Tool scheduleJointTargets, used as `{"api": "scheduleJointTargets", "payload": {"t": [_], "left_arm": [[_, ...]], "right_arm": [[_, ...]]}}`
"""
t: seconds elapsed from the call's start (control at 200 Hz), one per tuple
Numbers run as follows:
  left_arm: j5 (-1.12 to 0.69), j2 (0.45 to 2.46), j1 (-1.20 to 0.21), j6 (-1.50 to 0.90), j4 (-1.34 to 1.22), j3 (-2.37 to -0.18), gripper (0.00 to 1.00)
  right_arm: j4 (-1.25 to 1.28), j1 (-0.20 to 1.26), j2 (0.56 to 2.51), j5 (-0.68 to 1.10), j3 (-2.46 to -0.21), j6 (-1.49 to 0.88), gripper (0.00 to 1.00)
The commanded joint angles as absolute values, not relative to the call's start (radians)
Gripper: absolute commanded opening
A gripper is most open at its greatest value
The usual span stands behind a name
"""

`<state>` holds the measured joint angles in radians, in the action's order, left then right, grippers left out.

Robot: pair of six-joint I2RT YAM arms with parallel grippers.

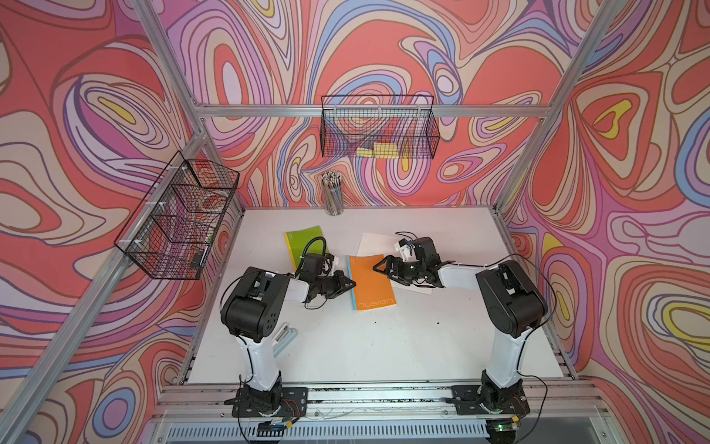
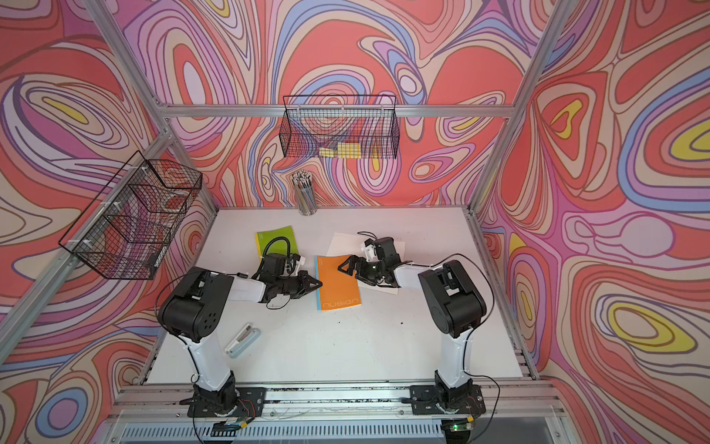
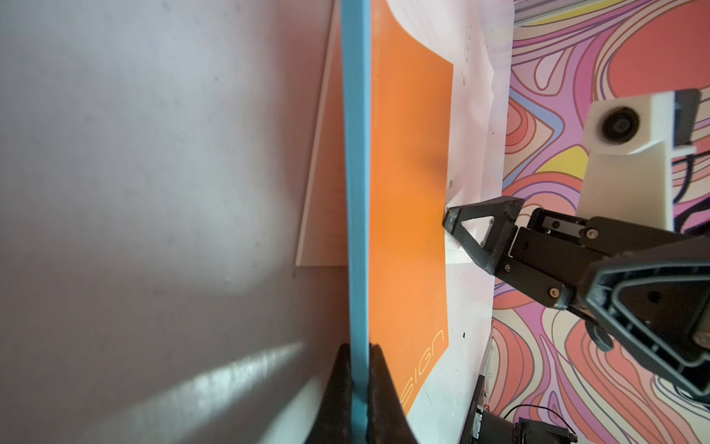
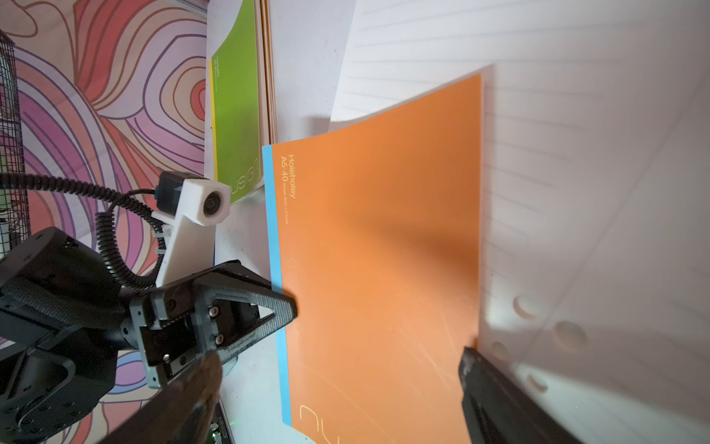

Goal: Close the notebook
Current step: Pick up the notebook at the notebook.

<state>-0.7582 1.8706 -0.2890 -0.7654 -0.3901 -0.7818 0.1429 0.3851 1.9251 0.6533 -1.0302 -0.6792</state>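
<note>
The notebook [image 1: 370, 282] [image 2: 338, 282] has an orange cover and a blue spine strip, and lies mid-table with the cover down over its pages. My left gripper [image 1: 351, 285] [image 3: 359, 350] is shut on the blue spine edge [image 3: 357, 192]. My right gripper [image 1: 378, 265] [image 4: 338, 357] hovers open over the cover [image 4: 376, 250]. One of its fingertips [image 3: 449, 221] is at the cover's free edge. White lined sheets [image 4: 576, 192] with punched holes stick out beyond that edge. The cover's far corner bows up a little.
A green notebook [image 1: 305, 240] lies behind the left gripper. A cup of pencils [image 1: 333, 194] stands at the back wall and a stapler [image 1: 284, 338] lies near the left arm's base. Wire baskets hang on the back [image 1: 378, 130] and left [image 1: 180, 219] walls.
</note>
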Motion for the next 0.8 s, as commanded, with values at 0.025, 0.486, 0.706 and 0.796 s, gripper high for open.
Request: {"api": "scheduleJointTargets", "payload": {"t": [0.025,0.486,0.706,0.796], "left_arm": [[-0.737,1.809,-0.294,-0.741,-0.344,-0.789,0.00],[-0.729,1.679,-0.214,-0.550,0.193,-1.072,0.00],[-0.775,1.654,-0.097,-0.515,0.300,-1.154,0.00],[-0.806,1.657,-0.048,-0.513,0.323,-1.190,0.00]], "right_arm": [[0.125,0.385,1.919,0.643,-0.994,-0.690,0.98],[0.071,0.384,1.784,0.628,-1.002,-0.645,0.98],[0.063,0.384,1.782,0.634,-1.003,-0.634,0.98],[0.063,0.384,1.785,0.637,-1.003,-0.633,0.98]]}}
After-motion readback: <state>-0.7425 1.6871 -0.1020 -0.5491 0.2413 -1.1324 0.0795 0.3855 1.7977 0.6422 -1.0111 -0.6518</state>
